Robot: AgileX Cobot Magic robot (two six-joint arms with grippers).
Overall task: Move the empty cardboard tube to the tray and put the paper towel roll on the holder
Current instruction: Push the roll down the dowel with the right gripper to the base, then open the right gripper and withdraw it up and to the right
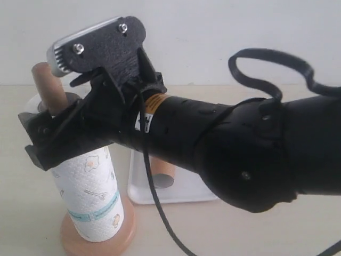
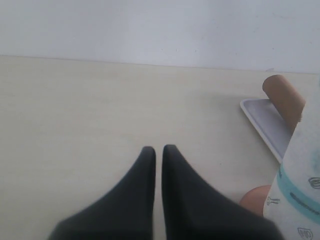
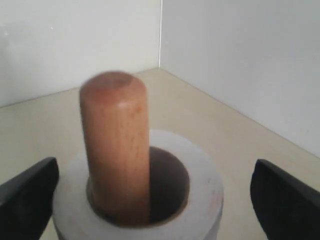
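Observation:
The paper towel roll (image 1: 90,197) stands upright on the holder (image 1: 98,242), whose wooden pole (image 3: 115,140) rises through the roll's core (image 3: 170,185). My right gripper (image 3: 155,180) is open, one finger (image 3: 285,200) on each side of the roll's top and apart from it; in the exterior view the right gripper (image 1: 56,136) reaches across to the left. The empty cardboard tube (image 1: 160,173) lies in the white tray (image 1: 181,194). My left gripper (image 2: 158,148) is shut over bare table, holding nothing, with the roll (image 2: 302,175), tube (image 2: 285,97) and tray (image 2: 267,125) off to its side.
The right arm (image 1: 240,154) fills much of the exterior view and hides most of the tray. A black cable (image 1: 160,213) hangs from it in front of the tray. A white wall (image 1: 213,32) borders the beige table (image 2: 100,110) at the back.

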